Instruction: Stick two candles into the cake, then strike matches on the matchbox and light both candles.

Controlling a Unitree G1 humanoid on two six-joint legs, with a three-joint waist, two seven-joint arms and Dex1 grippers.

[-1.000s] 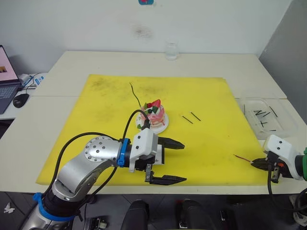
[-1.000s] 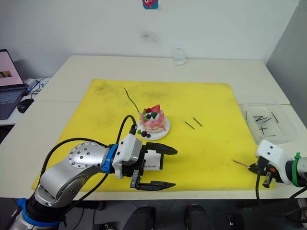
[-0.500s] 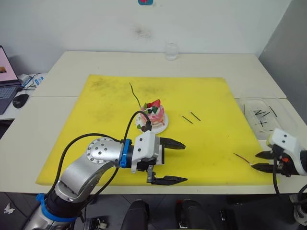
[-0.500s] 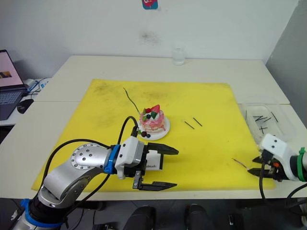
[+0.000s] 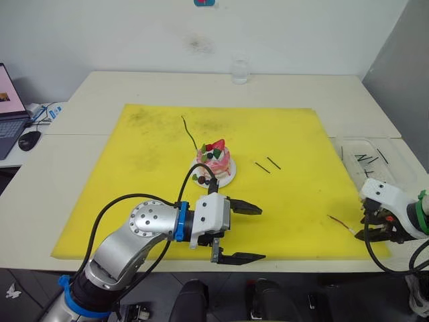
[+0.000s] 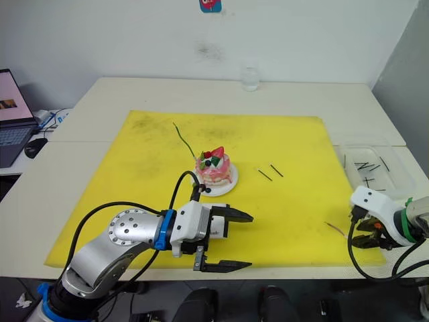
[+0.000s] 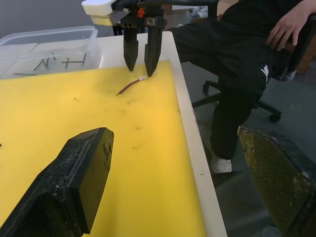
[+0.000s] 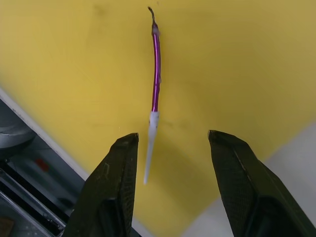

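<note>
Right now the red candle (image 8: 155,74) lies flat on the yellow mat (image 5: 154,147) at lower right of the head view, its pale end between my right gripper (image 8: 170,163) fingers, which stand apart, holding nothing. I'd lower straight down, close on the pale end, and avoid rolling it. My left gripper (image 5: 244,231), bottom centre, gapes wide and empty.

The left gripper (image 5: 244,231) hovers low with fingers spread wide; the right gripper (image 5: 367,228) points down, fingers parted.
</note>
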